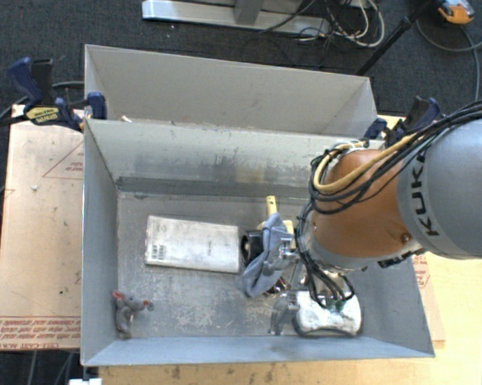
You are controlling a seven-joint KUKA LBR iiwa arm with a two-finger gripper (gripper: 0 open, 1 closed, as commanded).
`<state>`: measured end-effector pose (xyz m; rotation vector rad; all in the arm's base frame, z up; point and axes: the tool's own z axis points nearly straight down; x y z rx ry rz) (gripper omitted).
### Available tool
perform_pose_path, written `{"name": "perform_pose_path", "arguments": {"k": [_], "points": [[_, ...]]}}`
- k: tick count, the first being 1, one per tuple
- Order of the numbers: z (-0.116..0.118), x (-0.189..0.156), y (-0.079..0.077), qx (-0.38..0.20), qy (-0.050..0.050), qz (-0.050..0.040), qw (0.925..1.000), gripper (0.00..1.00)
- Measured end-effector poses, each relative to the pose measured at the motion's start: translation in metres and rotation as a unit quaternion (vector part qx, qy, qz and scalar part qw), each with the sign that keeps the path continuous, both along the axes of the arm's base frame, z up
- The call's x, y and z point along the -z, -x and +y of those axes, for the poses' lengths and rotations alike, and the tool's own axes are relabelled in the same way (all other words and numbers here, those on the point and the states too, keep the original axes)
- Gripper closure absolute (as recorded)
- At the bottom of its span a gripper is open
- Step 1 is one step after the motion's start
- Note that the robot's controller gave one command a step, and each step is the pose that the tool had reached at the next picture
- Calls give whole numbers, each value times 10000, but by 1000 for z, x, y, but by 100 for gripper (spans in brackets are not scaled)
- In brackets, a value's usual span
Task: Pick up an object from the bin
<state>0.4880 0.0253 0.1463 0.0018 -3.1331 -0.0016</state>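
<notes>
Downward, arm (pixel 356 216) reaches into bin (pixel 99 219), right half.

Arm in from the right, tool low.
The grey arm (pixel 455 186) bends down at its orange wrist cover (pixel 356 216), black cables (pixel 349 174) looped over it; the tool (pixel 285 302) hangs beneath, pointing downward and left.

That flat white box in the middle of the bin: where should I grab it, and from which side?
Probably from straight above, closing across the short width of the box, on its two long edges. It lies flat on the bin floor, so only those edges offer purchase. Take it toward its left end in the view: the grey cloth crowds the right end.
</notes>
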Motion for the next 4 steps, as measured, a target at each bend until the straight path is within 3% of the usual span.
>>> {"name": "perform_pose_path", "arguments": {"k": [1, 2, 4], "points": [[0, -4, -2, 4, -1, -40, 10000, 0], [-39, 71, -21, 255, -7, -106, 9996, 100], [-40, 71, -21, 260, -9, -106, 9996, 100]]}}
